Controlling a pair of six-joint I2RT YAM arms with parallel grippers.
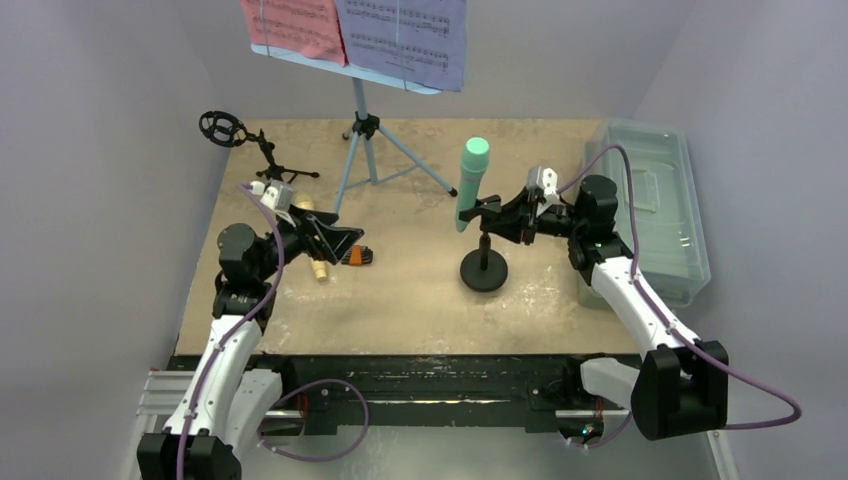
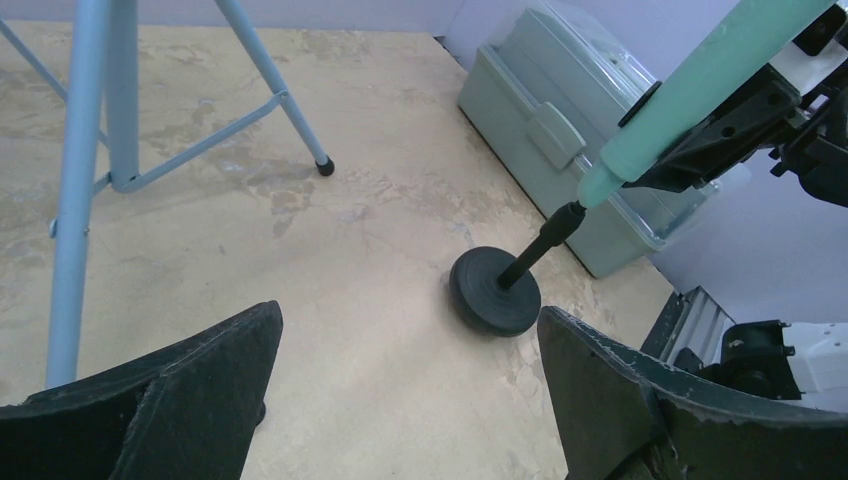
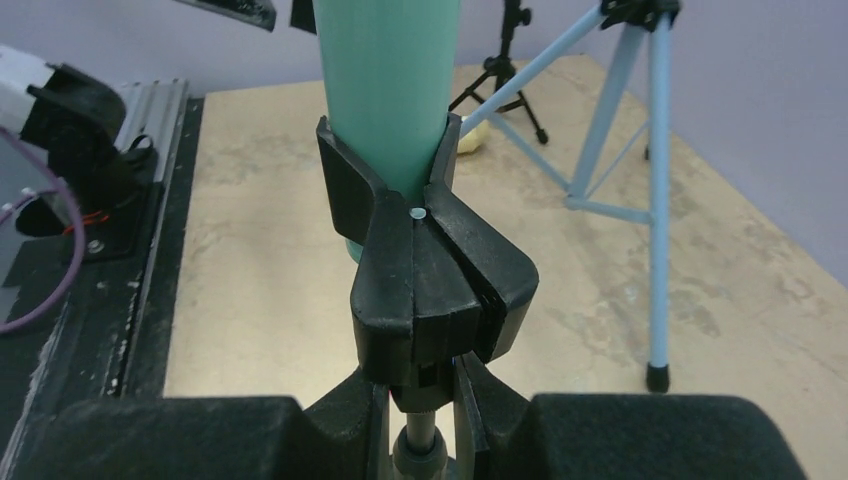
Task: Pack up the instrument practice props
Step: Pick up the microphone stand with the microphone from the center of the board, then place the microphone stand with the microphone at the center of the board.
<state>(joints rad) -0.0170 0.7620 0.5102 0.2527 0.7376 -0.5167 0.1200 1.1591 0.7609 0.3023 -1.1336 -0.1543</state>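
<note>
A mint-green microphone (image 1: 472, 180) (image 3: 385, 90) stands in a black clip (image 3: 440, 290) on a post with a round black base (image 1: 484, 272) (image 2: 492, 290). My right gripper (image 1: 497, 215) (image 3: 425, 385) is shut on the clip's stem just under the microphone. My left gripper (image 1: 345, 245) (image 2: 408, 312) hangs open and empty over the table, left of that base. A yellow microphone (image 1: 319, 268) lies partly hidden under the left arm. At the back stands the light-blue tripod (image 1: 362, 130) (image 2: 95, 150) with a red page (image 1: 295, 25) and a purple page (image 1: 405, 35). A small black microphone tripod (image 1: 270, 160) stands at the back left.
A translucent grey tub (image 1: 655, 205) (image 2: 545, 120) with its lid on sits along the table's right edge, close behind my right arm. Grey walls close in on three sides. A black rail (image 1: 420, 375) runs along the near edge.
</note>
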